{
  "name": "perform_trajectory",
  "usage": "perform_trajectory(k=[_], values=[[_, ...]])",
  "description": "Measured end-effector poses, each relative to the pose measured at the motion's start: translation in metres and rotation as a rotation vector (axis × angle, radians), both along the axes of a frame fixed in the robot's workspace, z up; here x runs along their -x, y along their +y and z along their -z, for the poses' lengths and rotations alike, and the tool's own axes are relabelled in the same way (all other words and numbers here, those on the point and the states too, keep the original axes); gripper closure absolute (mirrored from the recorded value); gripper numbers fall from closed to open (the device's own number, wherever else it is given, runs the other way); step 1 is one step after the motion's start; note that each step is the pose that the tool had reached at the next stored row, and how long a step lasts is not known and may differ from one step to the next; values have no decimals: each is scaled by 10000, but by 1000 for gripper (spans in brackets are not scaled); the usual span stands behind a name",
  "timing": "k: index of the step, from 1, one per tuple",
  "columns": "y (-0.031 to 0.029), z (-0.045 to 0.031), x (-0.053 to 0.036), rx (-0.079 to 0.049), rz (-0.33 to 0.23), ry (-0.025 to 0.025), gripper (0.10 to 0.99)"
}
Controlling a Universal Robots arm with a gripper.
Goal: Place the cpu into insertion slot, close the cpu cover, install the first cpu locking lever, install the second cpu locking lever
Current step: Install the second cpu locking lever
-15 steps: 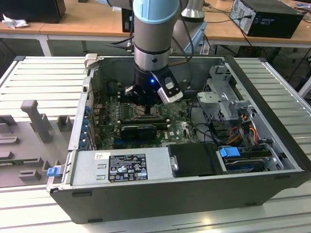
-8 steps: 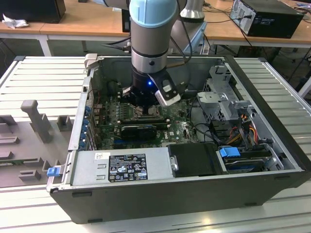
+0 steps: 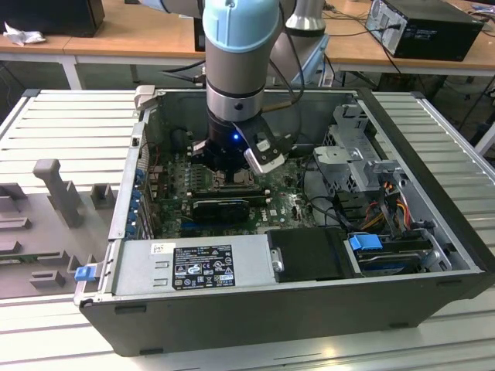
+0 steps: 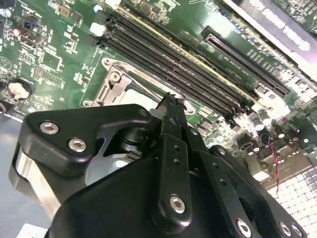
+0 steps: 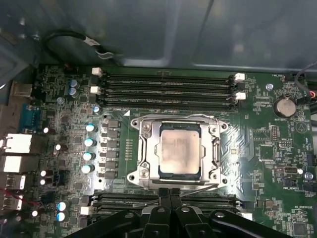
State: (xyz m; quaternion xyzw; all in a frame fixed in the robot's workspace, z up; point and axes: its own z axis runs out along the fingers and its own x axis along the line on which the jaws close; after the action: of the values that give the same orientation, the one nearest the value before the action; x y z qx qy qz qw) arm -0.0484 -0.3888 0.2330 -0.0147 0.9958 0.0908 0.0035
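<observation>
In the first wrist view the cpu (image 5: 179,148) lies flat in the insertion slot (image 5: 160,172), its pale metal top showing through the window of the cpu cover (image 5: 148,148). The silver cover is down over it. A thin wire locking lever (image 5: 200,189) runs slanted along the socket's edge on the gripper's side. My gripper (image 5: 170,194) is shut, its tips right at that lever and the socket edge. The second wrist view has the fingertips (image 4: 171,102) just over the cover (image 4: 111,87). In the exterior view the gripper (image 3: 232,171) reaches down into the case over the green board.
Long black memory slots (image 5: 166,89) flank the socket on both sides. A grey labelled power supply box (image 3: 193,267) sits in the case on the side nearest the exterior camera. A drive cage (image 3: 356,162) with cables (image 3: 387,205) stands toward the exterior view's right. The case walls (image 3: 135,178) enclose the board.
</observation>
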Motion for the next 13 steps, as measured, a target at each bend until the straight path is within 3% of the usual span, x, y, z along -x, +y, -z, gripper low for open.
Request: perform_trajectory(k=[5, 9, 13], values=[[-24, 19, 39, -89, -1, -1, 980], [-32, 102, 40, -104, 1, 12, 980], [-76, 125, 70, -371, 1, 14, 980]])
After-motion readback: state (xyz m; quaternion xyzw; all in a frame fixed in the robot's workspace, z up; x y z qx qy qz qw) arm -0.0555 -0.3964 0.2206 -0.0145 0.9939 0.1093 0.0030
